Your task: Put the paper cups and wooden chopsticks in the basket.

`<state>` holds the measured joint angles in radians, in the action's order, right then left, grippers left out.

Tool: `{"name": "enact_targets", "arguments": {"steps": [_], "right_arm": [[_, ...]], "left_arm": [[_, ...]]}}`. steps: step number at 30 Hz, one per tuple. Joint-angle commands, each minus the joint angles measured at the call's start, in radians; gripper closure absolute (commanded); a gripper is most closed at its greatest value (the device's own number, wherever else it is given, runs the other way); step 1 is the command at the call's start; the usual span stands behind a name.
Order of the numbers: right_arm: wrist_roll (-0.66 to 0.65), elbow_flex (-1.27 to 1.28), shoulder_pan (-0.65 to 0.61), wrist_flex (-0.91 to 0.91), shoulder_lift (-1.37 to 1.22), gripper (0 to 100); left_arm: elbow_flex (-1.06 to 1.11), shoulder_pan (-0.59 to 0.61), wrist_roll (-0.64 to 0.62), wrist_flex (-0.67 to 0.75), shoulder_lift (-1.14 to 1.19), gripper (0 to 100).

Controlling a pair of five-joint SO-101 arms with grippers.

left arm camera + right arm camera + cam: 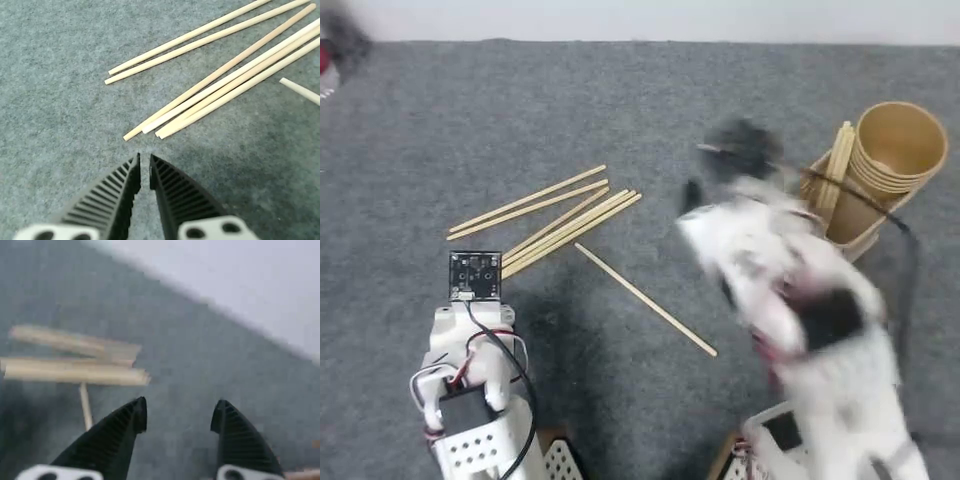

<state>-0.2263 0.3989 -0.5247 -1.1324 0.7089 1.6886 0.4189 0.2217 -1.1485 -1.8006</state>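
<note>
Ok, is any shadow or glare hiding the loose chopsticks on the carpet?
High view: no glare, chopsticks evenly lit. Left wrist view: a soft shadow lies on the carpet beside the left gripper, not over the chopsticks.

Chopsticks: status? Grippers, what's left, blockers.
Left gripper shut, empty. Right gripper open, empty. Loose chopsticks on the carpet; paper cups in basket. Nothing blocking.

Grey carpet runs up to a pale wall.
</note>
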Motion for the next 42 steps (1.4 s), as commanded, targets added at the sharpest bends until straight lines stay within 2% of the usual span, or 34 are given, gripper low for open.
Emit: {"name": "enact_targets", "arguments": {"steps": [1, 4, 10, 15, 20, 22, 25, 27, 34, 38, 42], "right_arm": [[-0.057, -0.054, -0.068, -0.004, -0.243, 78.9], [-0.091, -0.051, -0.127, 0.030, -0.420, 79.0], [-0.092, -0.052, -0.260, 0.134, -0.690, 79.0], [-0.094, -0.055, -0.277, 0.223, -0.837, 79.0], [-0.094, -0.106, -0.277, 0.196, -0.952, 79.4], [-0.095, -0.132, -0.275, 0.189, -0.990, 84.5], [-0.137, -0.184, -0.277, 0.153, -1.024, 99.8], [-0.166, -0.198, -0.277, 0.133, -1.024, 97.1], [-0.166, -0.328, -0.251, -0.044, -0.855, 99.2], [-0.166, -0.477, -0.162, -0.145, -0.634, 99.2], [-0.169, -0.595, -0.019, -0.153, -0.418, 99.2]], "left_arm": [[-0.010, -0.002, 0.009, 0.020, -0.021, 96], [-0.019, 0.018, 0.009, 0.020, -0.021, 96], [-0.045, 0.152, 0.002, 0.063, -0.021, 96], [-0.027, 0.155, 0.002, 0.077, -0.021, 96], [-0.025, 0.155, 0.002, 0.077, -0.021, 96], [-0.025, 0.155, 0.002, 0.077, -0.021, 96], [-0.025, 0.155, 0.002, 0.077, -0.021, 96], [-0.025, 0.155, 0.002, 0.077, -0.021, 96], [-0.024, 0.153, 0.002, 0.077, -0.021, 96], [-0.024, 0.153, 0.002, 0.077, -0.021, 96], [-0.024, 0.153, 0.002, 0.077, -0.021, 96]]}}
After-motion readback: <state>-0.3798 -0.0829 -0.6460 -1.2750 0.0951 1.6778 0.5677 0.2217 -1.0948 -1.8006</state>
